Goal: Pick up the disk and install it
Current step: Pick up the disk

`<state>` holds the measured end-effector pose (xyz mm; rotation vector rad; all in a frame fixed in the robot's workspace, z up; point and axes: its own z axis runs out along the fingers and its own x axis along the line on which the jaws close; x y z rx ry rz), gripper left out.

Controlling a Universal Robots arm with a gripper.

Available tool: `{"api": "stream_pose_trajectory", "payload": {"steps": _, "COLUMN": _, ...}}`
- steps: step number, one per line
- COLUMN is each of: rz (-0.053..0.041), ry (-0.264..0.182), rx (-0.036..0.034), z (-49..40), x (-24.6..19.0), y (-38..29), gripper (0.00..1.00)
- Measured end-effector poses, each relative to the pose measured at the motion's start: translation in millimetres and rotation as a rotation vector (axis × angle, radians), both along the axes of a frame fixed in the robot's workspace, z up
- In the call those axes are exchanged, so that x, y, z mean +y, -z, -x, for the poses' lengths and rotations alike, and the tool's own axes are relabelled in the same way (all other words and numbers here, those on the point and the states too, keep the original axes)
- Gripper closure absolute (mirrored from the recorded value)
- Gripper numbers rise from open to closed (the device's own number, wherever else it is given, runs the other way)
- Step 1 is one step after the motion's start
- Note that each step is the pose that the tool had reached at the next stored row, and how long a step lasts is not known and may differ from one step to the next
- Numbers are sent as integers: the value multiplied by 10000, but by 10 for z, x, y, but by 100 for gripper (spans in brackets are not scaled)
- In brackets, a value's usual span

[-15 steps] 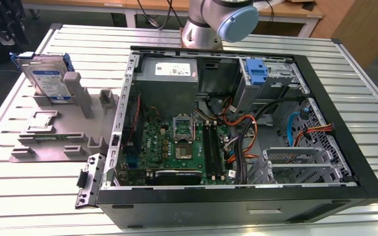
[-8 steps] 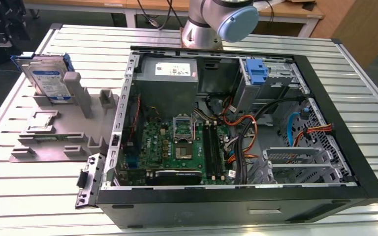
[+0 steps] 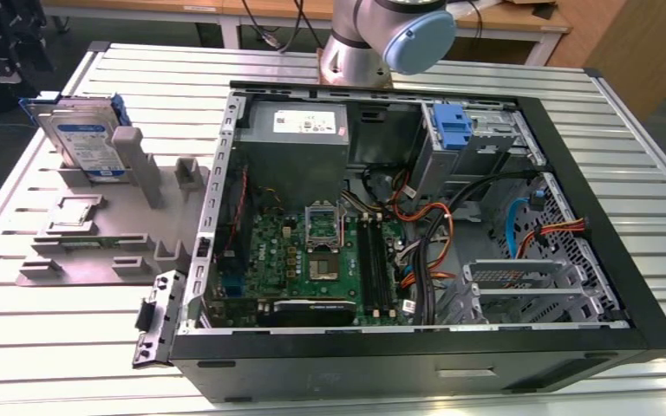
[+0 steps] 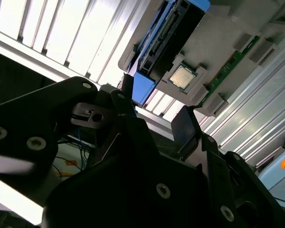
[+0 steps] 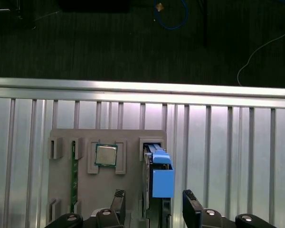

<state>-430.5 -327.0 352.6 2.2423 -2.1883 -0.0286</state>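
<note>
**Open gripper above disk in its stand**

The disk (image 3: 84, 139) stands on edge in a grey holder (image 3: 136, 173) on the slatted table (image 3: 32, 347), to the exterior view's left of the open computer case (image 3: 426, 364). In the first wrist view the gripper (image 5: 153, 194) hangs over its blue-railed edge, fingers (image 5: 192, 209) spread apart, gripping nothing.

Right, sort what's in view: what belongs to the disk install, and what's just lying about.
For the job:
the disk, standing upright in the grey holder
the gripper, open, lined up over the disk
the computer case, side open

Lying about:
the processor chip, in the holder
the green circuit strip, in the holder
</note>
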Motion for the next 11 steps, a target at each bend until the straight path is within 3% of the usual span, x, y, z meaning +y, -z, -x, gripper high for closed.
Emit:
{"api": "stream_pose_trajectory", "payload": {"steps": 5, "rz": 0, "ry": 0, "rx": 0, "z": 0, "x": 0, "y": 1, "gripper": 41}}
{"api": "stream_pose_trajectory", "payload": {"steps": 8, "rz": 0, "ry": 0, "rx": 0, "z": 0, "x": 0, "y": 1, "gripper": 34}}
{"api": "stream_pose_trajectory", "payload": {"steps": 9, "rz": 0, "ry": 0, "rx": 0, "z": 0, "x": 0, "y": 1, "gripper": 28}}
{"api": "stream_pose_trajectory", "payload": {"steps": 11, "rz": 0, "ry": 0, "rx": 0, "z": 0, "x": 0, "y": 2, "gripper": 28}}
